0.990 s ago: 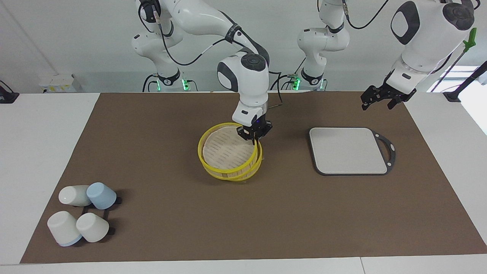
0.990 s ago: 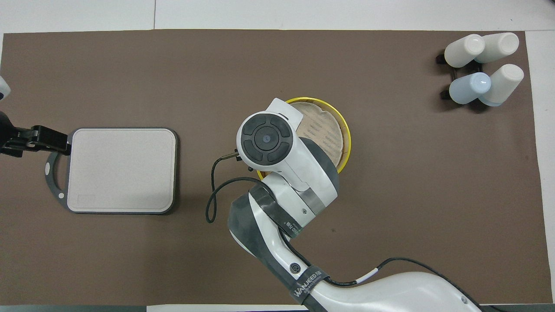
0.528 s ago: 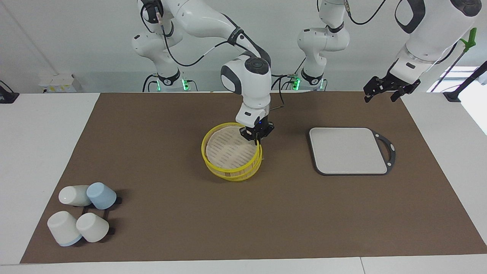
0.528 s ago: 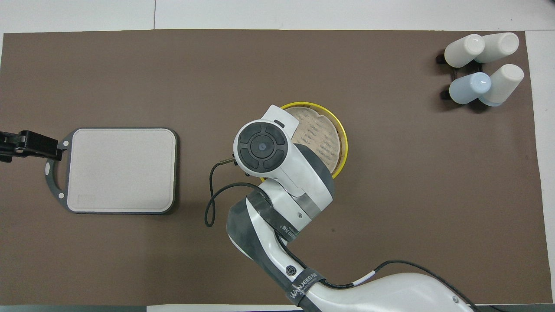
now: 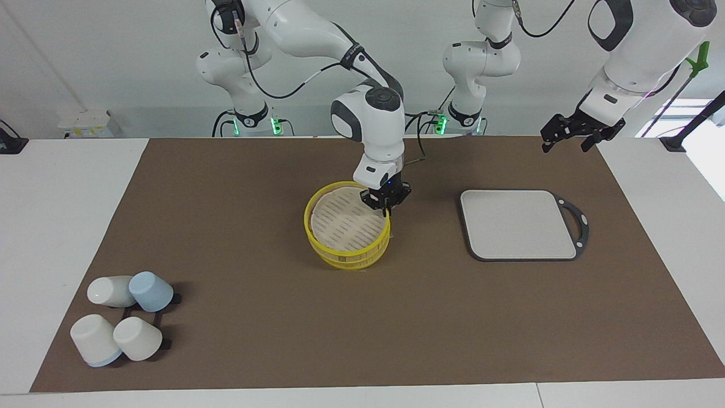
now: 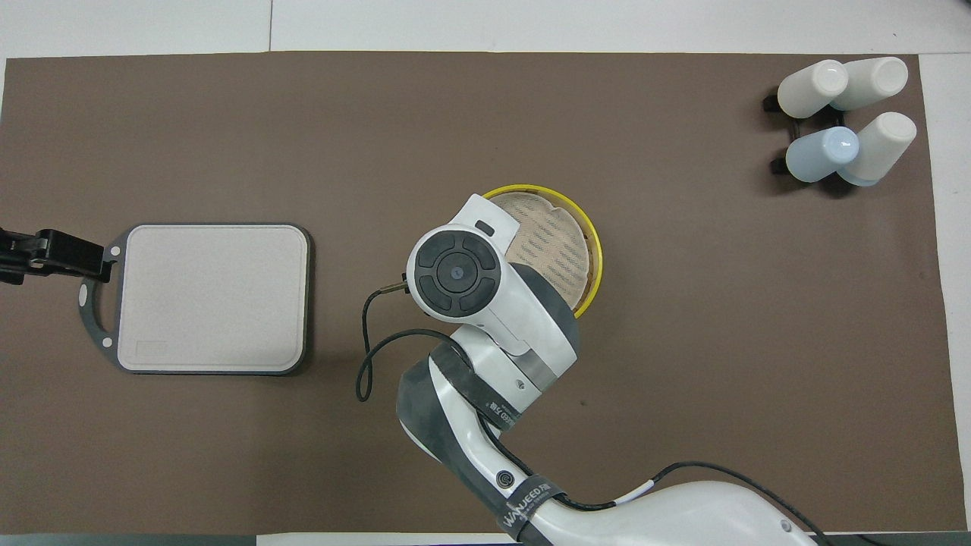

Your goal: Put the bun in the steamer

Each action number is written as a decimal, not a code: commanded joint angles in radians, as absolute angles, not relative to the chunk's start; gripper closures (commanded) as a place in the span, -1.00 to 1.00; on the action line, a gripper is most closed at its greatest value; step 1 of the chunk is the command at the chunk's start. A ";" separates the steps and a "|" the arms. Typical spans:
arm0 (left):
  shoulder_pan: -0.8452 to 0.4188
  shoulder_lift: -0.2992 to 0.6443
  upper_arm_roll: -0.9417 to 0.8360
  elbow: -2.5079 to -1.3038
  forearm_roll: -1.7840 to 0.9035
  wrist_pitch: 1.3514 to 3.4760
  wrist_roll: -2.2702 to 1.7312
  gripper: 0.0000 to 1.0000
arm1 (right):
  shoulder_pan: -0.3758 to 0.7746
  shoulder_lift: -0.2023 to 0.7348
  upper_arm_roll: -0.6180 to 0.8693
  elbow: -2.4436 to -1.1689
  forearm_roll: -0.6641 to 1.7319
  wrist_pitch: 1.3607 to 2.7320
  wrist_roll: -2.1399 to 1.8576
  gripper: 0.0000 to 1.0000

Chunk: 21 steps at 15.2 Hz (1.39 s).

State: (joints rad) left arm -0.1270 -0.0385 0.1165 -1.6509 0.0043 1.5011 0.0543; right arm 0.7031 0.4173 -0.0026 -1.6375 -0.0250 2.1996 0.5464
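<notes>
Currently I read the right gripper (image 5: 387,208) pinched on the steamer (image 5: 346,226) rim at the edge toward the board (image 5: 518,224); I see no bun. Left gripper (image 5: 567,135) hangs idle above the board's handle, fingers spread.

Robot lab: Franka arms (image 5: 368,113), bare walls
</notes>
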 commanded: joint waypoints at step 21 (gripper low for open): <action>-0.135 -0.057 0.127 -1.624 -0.018 1.486 0.067 -1.00 | 0.398 0.241 -0.014 -1.583 -0.025 1.944 0.401 -1.00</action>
